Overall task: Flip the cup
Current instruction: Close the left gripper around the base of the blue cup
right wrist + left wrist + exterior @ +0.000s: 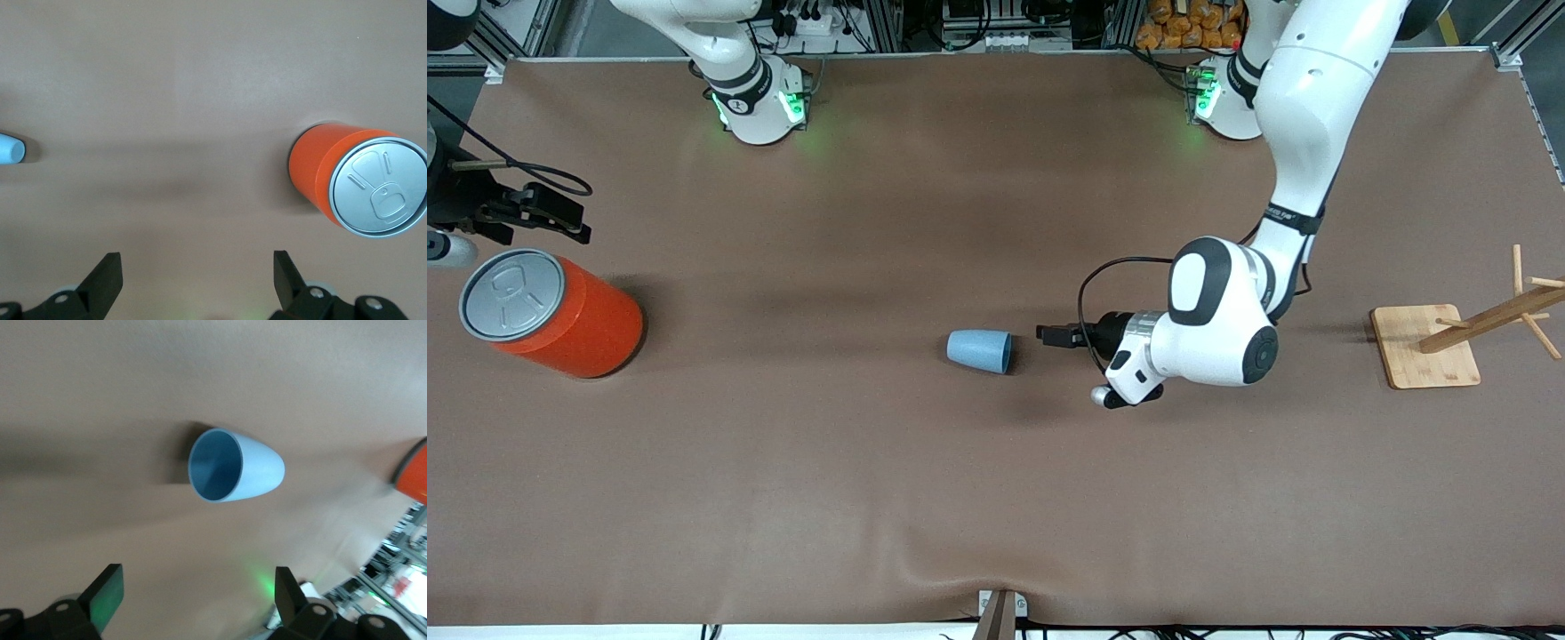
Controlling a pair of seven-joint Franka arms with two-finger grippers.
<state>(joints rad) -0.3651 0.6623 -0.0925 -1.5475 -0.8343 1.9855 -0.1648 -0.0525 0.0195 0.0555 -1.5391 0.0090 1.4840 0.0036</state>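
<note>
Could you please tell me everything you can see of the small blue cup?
The cup is a small, light-blue tumbler, apparently plastic, tapered, without a handle, deeper blue inside. It lies on its side on the brown table near the middle, mouth toward the open left gripper, which is close by but not touching. Only the table touches it.

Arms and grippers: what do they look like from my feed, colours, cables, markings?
Both arms are glossy white with black joint bands; green lights glow at their bases. The left arm's wrist carries a looping black cable. The left gripper is black, and its fingers look dark, tinged green. The right gripper is black too, cable trailing.
</note>
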